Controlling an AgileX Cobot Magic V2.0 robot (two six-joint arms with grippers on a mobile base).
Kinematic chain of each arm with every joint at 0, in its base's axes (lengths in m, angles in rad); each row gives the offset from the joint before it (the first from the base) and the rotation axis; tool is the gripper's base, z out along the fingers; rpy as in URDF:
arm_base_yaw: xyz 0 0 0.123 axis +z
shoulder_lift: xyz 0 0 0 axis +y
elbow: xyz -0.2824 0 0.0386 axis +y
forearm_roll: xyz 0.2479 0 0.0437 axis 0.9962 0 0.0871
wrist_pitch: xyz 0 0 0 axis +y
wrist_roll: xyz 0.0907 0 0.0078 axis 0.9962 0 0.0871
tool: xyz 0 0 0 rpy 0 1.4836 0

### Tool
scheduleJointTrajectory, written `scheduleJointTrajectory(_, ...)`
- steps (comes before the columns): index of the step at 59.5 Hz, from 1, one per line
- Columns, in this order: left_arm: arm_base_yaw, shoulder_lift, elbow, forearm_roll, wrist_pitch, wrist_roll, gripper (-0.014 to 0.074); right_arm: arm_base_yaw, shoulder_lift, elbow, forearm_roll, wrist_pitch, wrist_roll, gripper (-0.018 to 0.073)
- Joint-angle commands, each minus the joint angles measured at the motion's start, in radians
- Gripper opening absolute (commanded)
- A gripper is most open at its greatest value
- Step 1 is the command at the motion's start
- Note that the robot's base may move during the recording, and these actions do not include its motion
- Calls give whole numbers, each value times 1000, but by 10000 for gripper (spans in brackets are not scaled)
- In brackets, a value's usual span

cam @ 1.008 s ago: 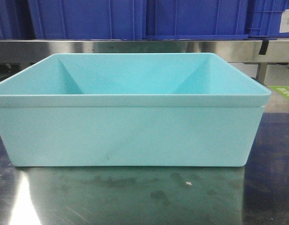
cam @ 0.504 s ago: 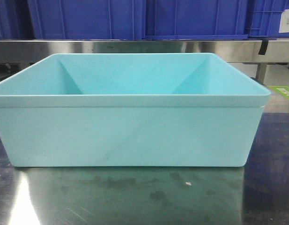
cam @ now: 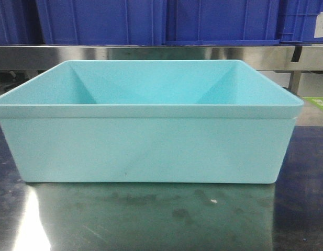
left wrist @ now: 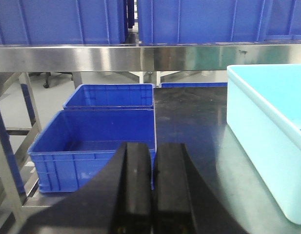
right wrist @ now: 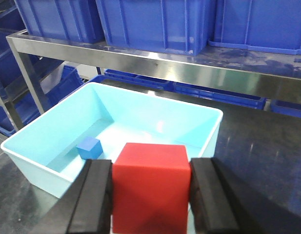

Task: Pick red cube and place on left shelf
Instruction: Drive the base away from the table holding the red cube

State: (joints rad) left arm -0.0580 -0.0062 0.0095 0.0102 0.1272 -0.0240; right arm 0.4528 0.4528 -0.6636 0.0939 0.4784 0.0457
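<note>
As R claw (right wrist: 151, 168) grips, red cube (right wrist: 150, 190) inside

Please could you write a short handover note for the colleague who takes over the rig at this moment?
Left gripper: shut, holding nothing.
Right gripper: shut on the red cube, in front of the teal tub.
A small blue cube lies inside the tub; it is not part of the job.
Done: the red cube is picked.
Left: carry it to the left shelf, the steel rack with blue crates, and release it there.
</note>
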Motion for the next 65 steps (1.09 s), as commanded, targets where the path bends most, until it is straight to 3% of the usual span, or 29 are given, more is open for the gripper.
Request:
scheduleJointTrajectory(1, -5, -15, 23, -4, -88, -1, 102, -8, 2, -27, -6, -87, -7, 57)
scheduleJointTrajectory(65, -5, -15, 23, -4, -88, -1, 102, -8, 2, -27, -6, -87, -7, 57)
